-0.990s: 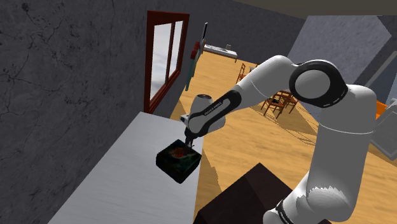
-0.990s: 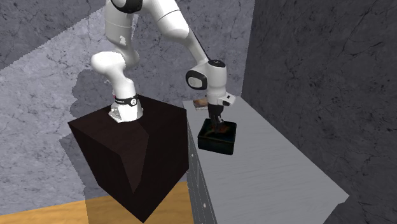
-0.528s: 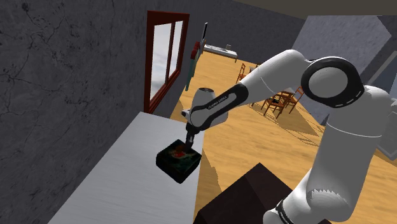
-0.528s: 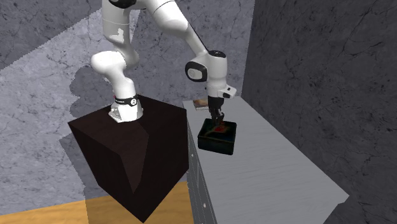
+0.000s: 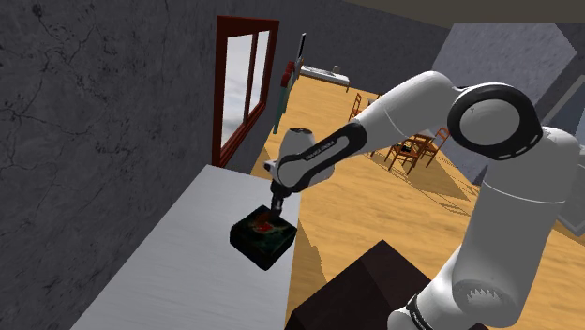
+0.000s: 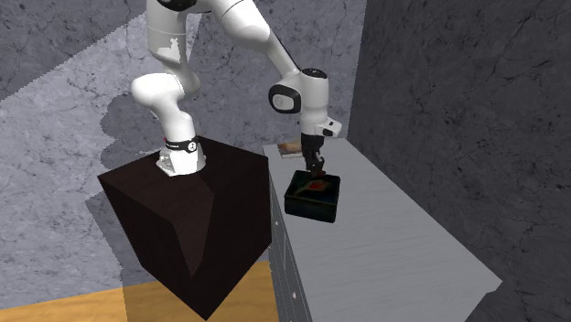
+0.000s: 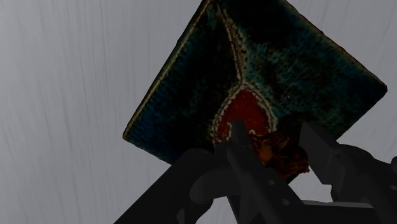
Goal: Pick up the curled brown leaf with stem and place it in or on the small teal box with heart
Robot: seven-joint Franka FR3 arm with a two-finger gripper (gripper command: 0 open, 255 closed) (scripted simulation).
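Observation:
The small dark teal box with a red heart on its lid sits near the grey counter's edge, also seen in the second exterior view. My black gripper hovers just above the box's lid. The fingers stand apart, closed on the leaf. The curled brown leaf is held between the fingers, just above the lid. Its stem is hidden. From the second exterior view the gripper hangs over the box's far side.
The grey counter runs along a dark stone wall. A flat brown item lies on the counter's end behind the arm. The dark stand is beside the counter. A red-framed window is at the counter's far end.
The gripper has risen from inside the box's outline to just above the lid. The leaf has risen off the lid with the gripper. The box has not moved.

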